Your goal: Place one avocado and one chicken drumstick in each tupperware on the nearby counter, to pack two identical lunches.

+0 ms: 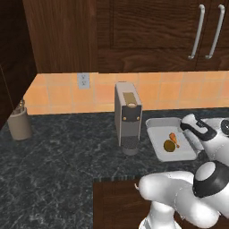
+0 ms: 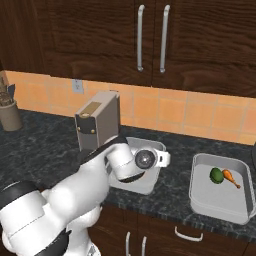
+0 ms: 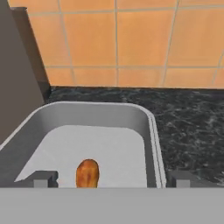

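Dark marbled stone is forming the counter (image 2: 45,150), with brown drawer fronts (image 2: 165,235) running along its near edge. At the near right, the right tupperware (image 2: 192,192) is sitting with a green avocado (image 2: 216,175) and a second drumstick (image 2: 231,177) lying side by side in it.

Left of it, the white arm (image 2: 100,175) is reaching over the left tupperware (image 1: 154,134). The gripper (image 3: 113,179) is hanging above this box with its fingertips (image 3: 41,178) standing wide apart and clamping nothing. A drumstick (image 3: 87,173) is lying on the box floor below the tips, a little left of midway and touching neither; its long axis seems to be pointing away from the hand, towards the far wall. An avocado (image 1: 169,145) is resting just beside that drumstick on its near side.

Both boxes appear to be holding a pair, so the coming move is probably a straight lift, keeping the tips off the drumstick and the box walls.

Farther back, a coffee machine (image 1: 127,116) is standing just left of this box, before orange tiles (image 3: 131,43) and dark cabinets (image 2: 75,35).
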Tool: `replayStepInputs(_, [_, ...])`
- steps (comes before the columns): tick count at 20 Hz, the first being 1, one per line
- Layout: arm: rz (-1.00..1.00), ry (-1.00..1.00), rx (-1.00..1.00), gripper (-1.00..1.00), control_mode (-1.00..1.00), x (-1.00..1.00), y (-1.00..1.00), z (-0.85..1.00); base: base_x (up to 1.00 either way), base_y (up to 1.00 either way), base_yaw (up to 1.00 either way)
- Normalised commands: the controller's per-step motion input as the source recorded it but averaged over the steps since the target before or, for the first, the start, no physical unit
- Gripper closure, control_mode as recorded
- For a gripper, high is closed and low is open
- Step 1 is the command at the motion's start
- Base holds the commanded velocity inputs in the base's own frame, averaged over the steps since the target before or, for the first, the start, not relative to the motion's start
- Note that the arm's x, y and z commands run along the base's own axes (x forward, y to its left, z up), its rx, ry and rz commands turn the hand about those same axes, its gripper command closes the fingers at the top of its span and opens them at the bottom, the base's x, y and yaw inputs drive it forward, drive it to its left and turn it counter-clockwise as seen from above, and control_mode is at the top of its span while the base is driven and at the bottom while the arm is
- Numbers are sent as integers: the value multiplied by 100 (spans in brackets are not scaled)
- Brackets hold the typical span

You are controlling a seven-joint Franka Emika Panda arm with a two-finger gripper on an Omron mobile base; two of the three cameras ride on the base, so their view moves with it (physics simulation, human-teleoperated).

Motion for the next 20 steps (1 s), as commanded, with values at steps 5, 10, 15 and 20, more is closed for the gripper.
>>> replayStepInputs(5, [-4,-3,8,-100,-100,-80,-64,100,0,0,0])
replayStepInputs(10, [-3,0,2,-100,-100,-100,-65,62,0,0,0])
replayStepInputs(15, [0,-5,0,-100,-100,-100,-68,0,0,0,0])
replayStepInputs(20, [0,-1,-1,-100,-100,-98,-57,-6,0,0,0])
